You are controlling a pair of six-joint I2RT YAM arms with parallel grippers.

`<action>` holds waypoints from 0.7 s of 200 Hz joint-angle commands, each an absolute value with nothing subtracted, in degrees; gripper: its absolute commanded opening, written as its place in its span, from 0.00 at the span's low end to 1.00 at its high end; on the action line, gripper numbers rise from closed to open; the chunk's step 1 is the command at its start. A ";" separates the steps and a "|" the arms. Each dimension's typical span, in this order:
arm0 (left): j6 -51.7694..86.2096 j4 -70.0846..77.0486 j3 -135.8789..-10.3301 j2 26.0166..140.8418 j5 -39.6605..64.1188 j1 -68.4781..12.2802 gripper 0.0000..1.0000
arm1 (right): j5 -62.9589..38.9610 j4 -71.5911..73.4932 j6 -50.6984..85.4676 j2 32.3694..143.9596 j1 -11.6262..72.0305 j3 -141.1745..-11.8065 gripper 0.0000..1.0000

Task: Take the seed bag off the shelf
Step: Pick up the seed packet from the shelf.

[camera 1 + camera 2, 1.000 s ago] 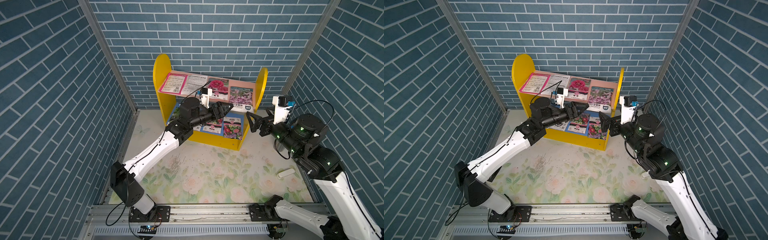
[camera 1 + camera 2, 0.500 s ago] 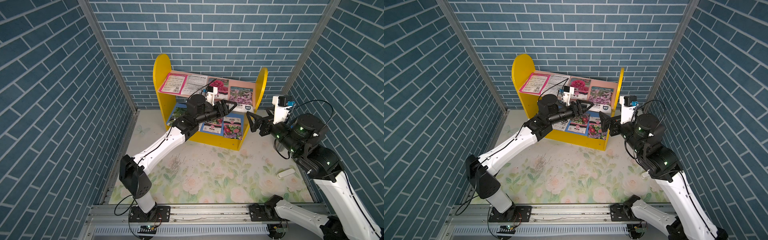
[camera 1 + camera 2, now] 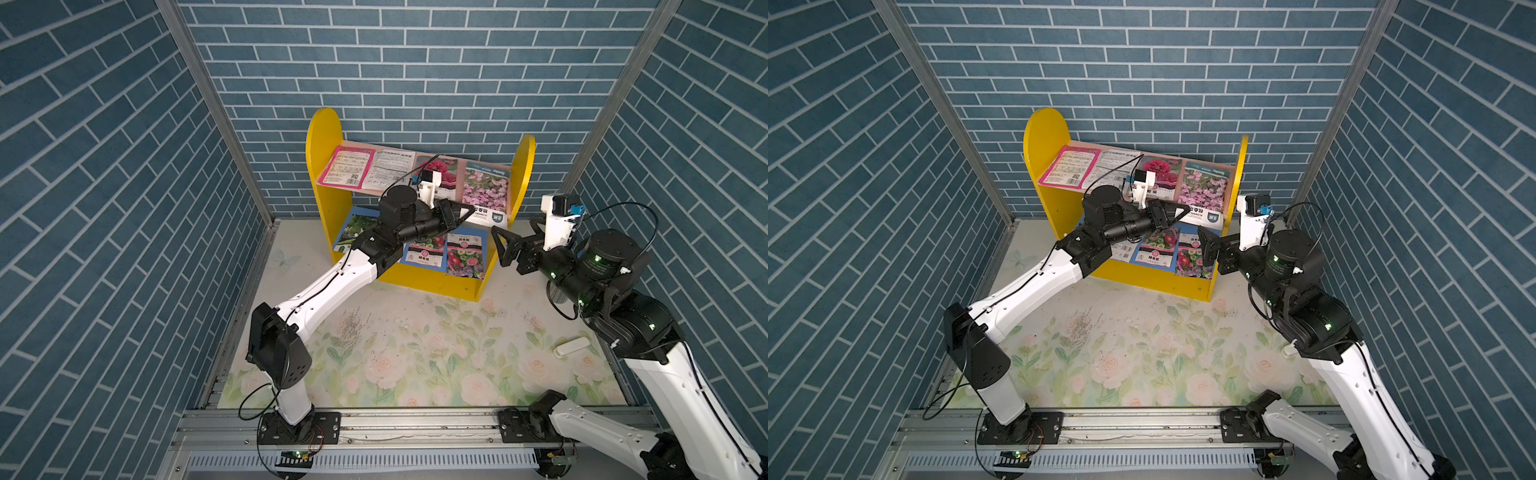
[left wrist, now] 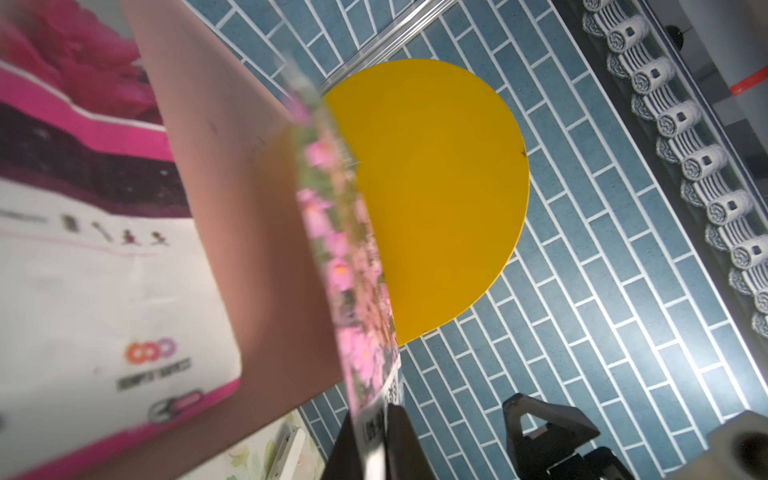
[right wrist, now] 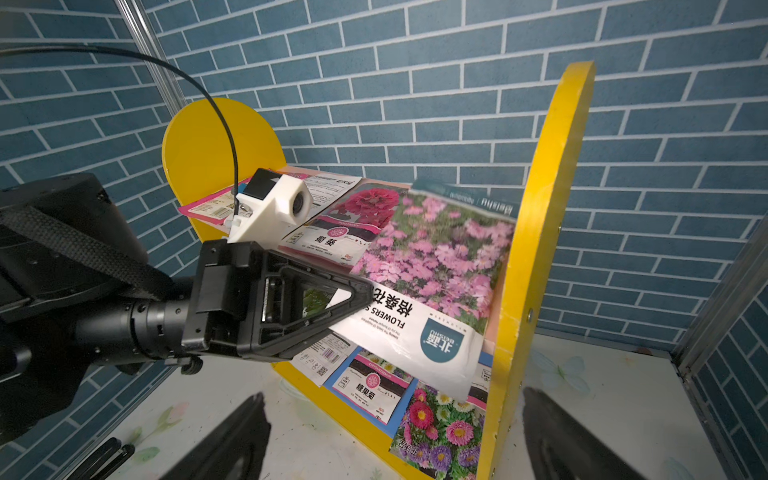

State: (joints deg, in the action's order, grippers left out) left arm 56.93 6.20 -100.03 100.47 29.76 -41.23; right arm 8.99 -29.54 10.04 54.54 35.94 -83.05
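The small two-tier shelf (image 3: 325, 137) with yellow round-topped side panels looked like painted wood, smooth and matt, while the pink-flowered seed bag (image 5: 436, 257) was glossy printed film. The angular black left gripper (image 5: 368, 293) was matt plastic. The rose-printed table cover (image 3: 415, 345) looked dull and flat, and the silver front rail (image 3: 415, 424) was bare metal.

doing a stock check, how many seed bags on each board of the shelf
pink upper board: 4, counting the pink-flower bag pinched in the left fingers
blue lower board: 4 in view
total: 8
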 commanded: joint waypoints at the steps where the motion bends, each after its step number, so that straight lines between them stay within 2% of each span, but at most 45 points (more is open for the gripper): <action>1: 53.79 7.56 -101.93 100.43 31.46 -41.73 0.08 | 9.83 -28.93 9.77 52.84 35.79 -82.07 0.96; 30: 48.87 6.60 -101.07 97.86 32.41 -41.94 0.00 | 7.44 -28.30 11.03 52.21 35.77 -81.31 0.95; 96: 37.00 5.45 -88.08 83.54 33.39 -41.97 0.00 | -4.05 -25.25 12.79 54.09 34.45 -83.08 0.94; 140: 33.39 5.82 -79.92 74.09 33.69 -41.93 0.00 | -18.48 -20.52 15.68 55.45 30.85 -82.47 0.94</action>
